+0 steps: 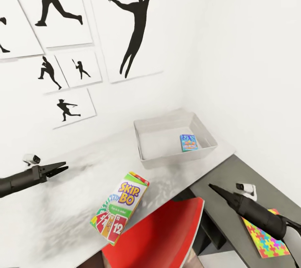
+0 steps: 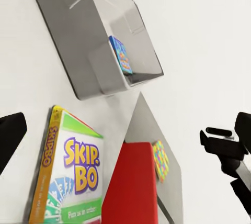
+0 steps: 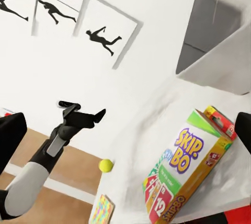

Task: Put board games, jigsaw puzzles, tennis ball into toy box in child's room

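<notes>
The Skip-Bo box, lying at the bench's front edge, looks light, stiff and slick, best pinched across its thin sides by the empty, released left pincer.

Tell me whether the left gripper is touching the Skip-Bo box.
Apart. The head view shows the left gripper hanging clear of the Skip-Bo box, with bare table between them.
</notes>
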